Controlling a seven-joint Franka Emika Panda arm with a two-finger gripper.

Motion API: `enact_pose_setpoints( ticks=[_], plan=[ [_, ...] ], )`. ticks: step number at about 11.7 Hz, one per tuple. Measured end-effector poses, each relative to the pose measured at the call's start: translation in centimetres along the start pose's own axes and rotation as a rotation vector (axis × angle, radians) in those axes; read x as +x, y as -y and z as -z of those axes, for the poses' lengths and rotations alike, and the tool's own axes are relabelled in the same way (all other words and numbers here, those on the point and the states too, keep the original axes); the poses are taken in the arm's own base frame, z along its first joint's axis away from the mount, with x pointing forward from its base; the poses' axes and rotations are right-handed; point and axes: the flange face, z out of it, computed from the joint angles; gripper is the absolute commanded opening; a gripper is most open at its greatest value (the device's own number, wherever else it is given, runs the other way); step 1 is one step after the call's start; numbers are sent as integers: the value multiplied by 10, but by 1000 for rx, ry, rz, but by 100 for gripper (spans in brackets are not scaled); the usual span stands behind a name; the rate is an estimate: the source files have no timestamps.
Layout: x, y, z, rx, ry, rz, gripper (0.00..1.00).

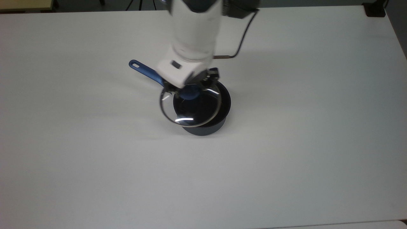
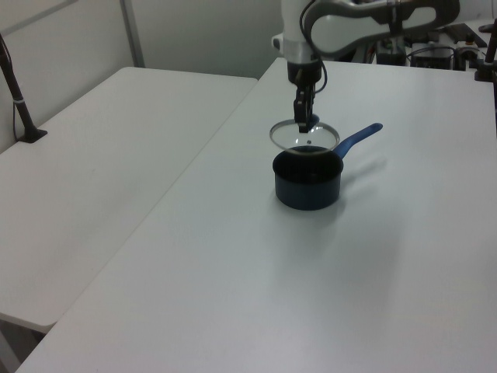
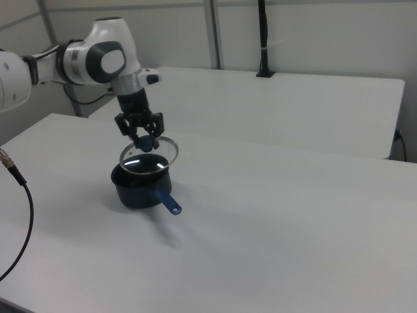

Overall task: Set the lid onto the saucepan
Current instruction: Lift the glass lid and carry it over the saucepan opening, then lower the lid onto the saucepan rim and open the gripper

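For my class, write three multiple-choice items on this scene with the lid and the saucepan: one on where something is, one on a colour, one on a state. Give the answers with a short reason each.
1. Where is the lid?
A. Flat on the table beside the pan
B. Held in the air over the saucepan
C. At the far edge of the table

2. What colour is the saucepan's handle?
A. Blue
B. Red
C. Yellow

3. What state is the saucepan in?
A. Tipped on its side
B. Closed, with the lid seated on its rim
C. Upright and not yet closed

Answers
1. B: in the left view the lid hangs clear above the pan's rim, carried by the gripper, whose jaws are shut on its blue knob.
2. A: the long handle sticking out from the pan is blue in the top view.
3. C: the pan stands on its base, and the lid is not yet on the rim.
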Motion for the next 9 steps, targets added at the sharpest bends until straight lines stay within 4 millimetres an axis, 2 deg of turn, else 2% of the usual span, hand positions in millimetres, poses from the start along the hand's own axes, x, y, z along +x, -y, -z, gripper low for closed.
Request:
enact_pose_setpoints(
  ticks=[2, 4, 6, 9],
  plan=[
    [3, 25, -13, -10, 19, 29, 47],
    [5, 39, -23, -18, 33, 49, 47],
    [6, 47, -30, -27, 44, 68, 48],
    [6, 51, -35, -36, 54, 88, 57]
  ],
)
